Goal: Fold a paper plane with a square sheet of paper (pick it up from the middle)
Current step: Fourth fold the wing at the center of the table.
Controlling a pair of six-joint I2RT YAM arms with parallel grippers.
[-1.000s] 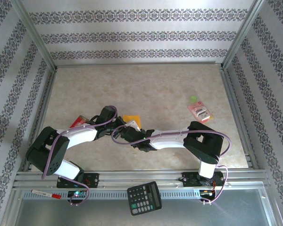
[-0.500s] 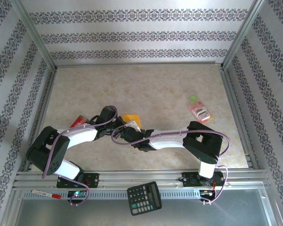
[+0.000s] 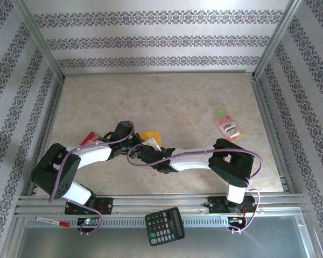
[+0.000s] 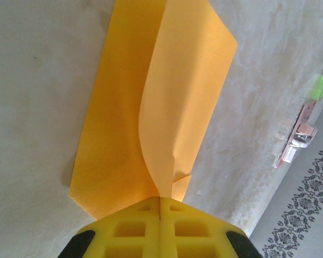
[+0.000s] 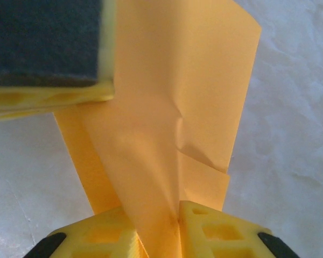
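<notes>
Pinching a raised fold of the sheet of paper [image 4: 124, 107] near its close corner, with the left gripper [image 4: 160, 201] clamped tight and no gap between the yellow fingers. Lying mostly flat on the table [image 3: 167, 102], with one flap curling up from the middle crease into that pinch. Straddling the same upright fold from the other side with the right gripper [image 5: 159, 217], narrowed to a slim gap and not fully closed. Touching the paper along the inner edge of one finger; impossible to judge whether gripped firmly. Hanging at the upper left of the right wrist view: the dark pad [image 5: 46, 40] of the left gripper, overlapping the paper's edge. Dented slightly halfway up the flap. Sitting a little left of the table's centre, toward the near edge, with both arms bent in over it and close together. Wide bare tabletop behind and to both sides. Pink packet [image 3: 228, 127] and small green piece [image 3: 221, 112] well apart on the right. Calculator [image 3: 164, 226] below the table's near rail, between the arm bases.
</notes>
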